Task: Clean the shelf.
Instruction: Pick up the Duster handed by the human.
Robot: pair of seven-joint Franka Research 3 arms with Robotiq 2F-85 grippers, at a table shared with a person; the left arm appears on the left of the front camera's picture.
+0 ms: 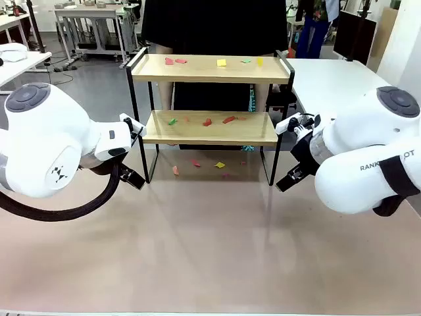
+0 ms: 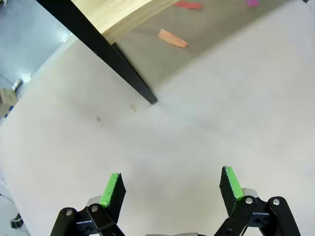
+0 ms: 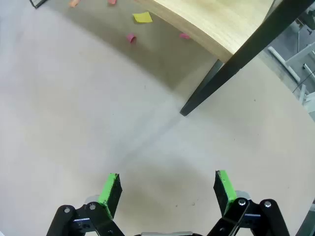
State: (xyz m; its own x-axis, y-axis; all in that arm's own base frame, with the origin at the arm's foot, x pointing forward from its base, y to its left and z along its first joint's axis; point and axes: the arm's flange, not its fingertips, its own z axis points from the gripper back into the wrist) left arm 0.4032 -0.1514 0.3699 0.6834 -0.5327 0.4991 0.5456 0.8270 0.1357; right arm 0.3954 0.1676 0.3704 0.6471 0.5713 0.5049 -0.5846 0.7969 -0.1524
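Presently, step in hand reads as the approach to the litter: small coloured paper scraps (image 1: 222,62) lie on both boards of the two-tier shelf of light wood in a thin black metal frame (image 1: 197,137) and on the pale beige table (image 1: 210,263) beneath it. The shelf stands at the far middle of the table, just in front of a person in dark clothes (image 1: 217,26). Judgement: the scraps are thin and flat, so each needs a steep fingertip pinch, one at a time. The lower board and the table under it look reachable only from the open front, so enter low and level and keep clear of the frame so the rack is not nudged. Pose: the left gripper (image 2: 172,179) hangs low over the table, near the shelf's left front leg (image 2: 125,73), angled down and forward, with an orange scrap (image 2: 172,38) lying beyond the foot under the board. The right gripper (image 3: 166,182) mirrors it near the right front leg (image 3: 216,81), with a yellow scrap (image 3: 142,17) farther in. Both pairs of green-padded fingers stand spread wide with nothing between them, and neither touches the shelf.
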